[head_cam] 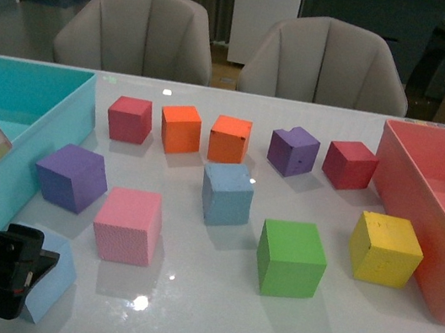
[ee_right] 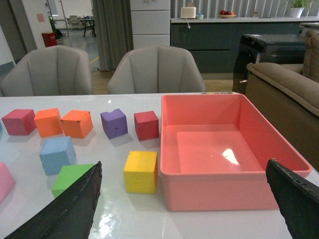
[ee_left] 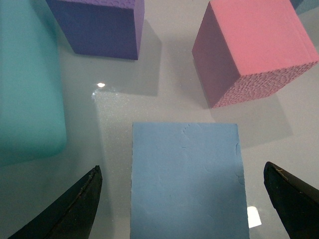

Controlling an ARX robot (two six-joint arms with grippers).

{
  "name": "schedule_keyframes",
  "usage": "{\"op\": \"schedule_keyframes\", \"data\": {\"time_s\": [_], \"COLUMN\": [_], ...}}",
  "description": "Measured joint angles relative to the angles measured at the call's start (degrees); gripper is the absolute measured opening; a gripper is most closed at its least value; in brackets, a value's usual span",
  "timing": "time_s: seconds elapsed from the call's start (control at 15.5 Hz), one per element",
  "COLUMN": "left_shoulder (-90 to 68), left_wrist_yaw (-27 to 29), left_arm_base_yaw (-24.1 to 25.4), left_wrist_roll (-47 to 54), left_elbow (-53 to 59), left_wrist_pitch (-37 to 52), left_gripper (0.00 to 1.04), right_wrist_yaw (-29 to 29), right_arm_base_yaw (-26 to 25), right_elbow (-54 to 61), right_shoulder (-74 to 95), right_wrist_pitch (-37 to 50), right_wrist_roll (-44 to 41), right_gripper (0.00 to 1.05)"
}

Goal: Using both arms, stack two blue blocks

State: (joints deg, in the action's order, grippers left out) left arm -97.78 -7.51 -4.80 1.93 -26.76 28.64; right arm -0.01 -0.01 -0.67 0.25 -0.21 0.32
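The left black gripper (ee_left: 184, 194) has its fingers apart on either side of a pale periwinkle-blue foam cube (head_cam: 56, 280) on the glossy white table (head_cam: 197, 316). A dusty steel-blue foam cube (head_cam: 226, 193) sits mid-table. The right black gripper (ee_right: 183, 172) gapes wide, empty.

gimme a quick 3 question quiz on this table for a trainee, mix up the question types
1. True or false: the left claw is shut on the paler blue block.
2. Which of these stands closest to the salmon bin? A the green cube, B the yellow cube, C the pink cube.
3. How many orange cubes are in the back row?
Key: 1 false, its fingers stand open on either side of the block. 2 B. 3 two.
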Motion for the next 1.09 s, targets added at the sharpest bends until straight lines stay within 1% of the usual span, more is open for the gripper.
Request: {"op": "schedule_keyframes", "data": {"time_s": [0.32,0.52,0.58,0.77,0.84,0.9,0.97,1.09], "left_shoulder": [-8.15,-9.31,-9.07,-4.24,-1.57,0.76,2.14,2.45], "left_wrist_yaw": [1.38,1.62,2.19,2.80,3.04,2.99,3.02,3.30], "left_arm_base_yaw": [-0.35,-0.70,-1.18,-2.95,-3.72,-4.37,-5.05,-7.15], "left_wrist_roll": [-0.26,-0.46,-0.46,-0.48,-0.42,-0.39,-0.31,-0.15], "left_elbow": [-1.20,-1.31,-1.31,-1.11,-1.14,-1.57,-2.99,-9.22], "left_wrist_pitch": [2.73,3.32,2.84,0.11,-1.01,-2.84,-4.87,-8.96], "left_gripper": [0.98,0.98,0.90,0.60,0.54,0.51,0.49,0.48], "right_wrist_yaw": [0.00,0.00,0.00,0.00,0.00,0.00,0.00,0.00], "right_arm_base_yaw": [0.00,0.00,0.00,0.00,0.00,0.00,0.00,0.00], "right_elbow": [0.00,0.00,0.00,0.00,0.00,0.00,0.00,0.00], "right_shoulder": [0.00,0.00,0.00,0.00,0.00,0.00,0.00,0.00], "right_wrist_pitch": [0.00,0.00,0.00,0.00,0.00,0.00,0.00,0.00], "right_wrist_roll": [0.00,0.00,0.00,0.00,0.00,0.00,0.00,0.00], "right_gripper": [0.98,0.98,0.98,0.98,0.98,0.98,0.98,0.98]}}
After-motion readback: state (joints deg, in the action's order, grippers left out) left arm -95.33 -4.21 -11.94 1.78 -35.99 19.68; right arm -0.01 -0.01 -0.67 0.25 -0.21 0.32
